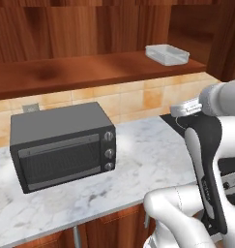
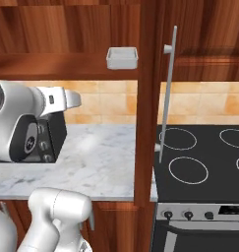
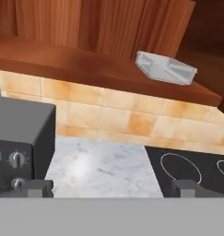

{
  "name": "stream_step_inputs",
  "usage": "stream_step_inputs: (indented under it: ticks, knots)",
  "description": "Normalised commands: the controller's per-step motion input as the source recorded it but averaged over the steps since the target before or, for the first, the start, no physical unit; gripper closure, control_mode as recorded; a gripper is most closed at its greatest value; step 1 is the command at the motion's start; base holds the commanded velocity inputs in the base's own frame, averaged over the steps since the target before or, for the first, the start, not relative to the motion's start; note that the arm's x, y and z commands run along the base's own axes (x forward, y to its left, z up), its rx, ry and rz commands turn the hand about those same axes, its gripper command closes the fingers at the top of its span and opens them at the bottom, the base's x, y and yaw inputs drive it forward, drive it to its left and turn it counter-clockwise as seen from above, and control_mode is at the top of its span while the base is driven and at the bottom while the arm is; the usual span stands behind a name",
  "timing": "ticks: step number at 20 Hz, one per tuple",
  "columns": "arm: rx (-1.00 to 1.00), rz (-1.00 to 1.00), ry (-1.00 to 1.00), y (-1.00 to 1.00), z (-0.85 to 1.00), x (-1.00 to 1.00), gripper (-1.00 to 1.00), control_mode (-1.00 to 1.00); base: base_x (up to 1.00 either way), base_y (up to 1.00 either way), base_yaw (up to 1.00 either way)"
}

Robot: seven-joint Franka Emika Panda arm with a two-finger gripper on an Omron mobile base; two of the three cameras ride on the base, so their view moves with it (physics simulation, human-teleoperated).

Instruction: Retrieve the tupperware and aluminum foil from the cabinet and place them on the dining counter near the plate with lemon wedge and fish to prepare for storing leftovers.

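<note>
The tupperware (image 1: 167, 54) (image 2: 122, 58) (image 3: 165, 67), a shallow translucent grey-white container, rests on the right end of the cabinet's wooden shelf board (image 1: 66, 72) (image 2: 42, 66) (image 3: 62, 62). My gripper (image 3: 114, 189) is open with nothing between its fingers, its two dark fingertips (image 3: 39, 188) spread wide. It hovers over the worktop, below the shelf and well short of the tupperware. The aluminum foil, dining counter, plate and lemon wedge are out of view.
A dark toaster oven (image 1: 61, 145) (image 3: 16, 147) stands on the marble worktop (image 1: 138, 160) (image 3: 99, 168) under the shelf. To the right lies a black cooktop (image 2: 204, 152) (image 3: 196, 168). The open cabinet door with its long metal handle (image 2: 167, 93) juts out just right of the tupperware.
</note>
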Motion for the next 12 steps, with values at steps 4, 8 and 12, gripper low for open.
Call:
stream_step_inputs:
  ticks: [4,8,12]
  knots:
    - [0.0,0.0,-0.18,0.0,0.59,0.28,-1.0,-1.0,0.0,0.0,0.0]
    - [0.0,0.0,-0.2,0.0,0.51,0.29,-1.0,-1.0,0.0,0.0,0.0]
    - [0.0,-0.02,-0.06,-0.01,0.3,0.34,-1.0,-1.0,0.0,0.0,0.0]
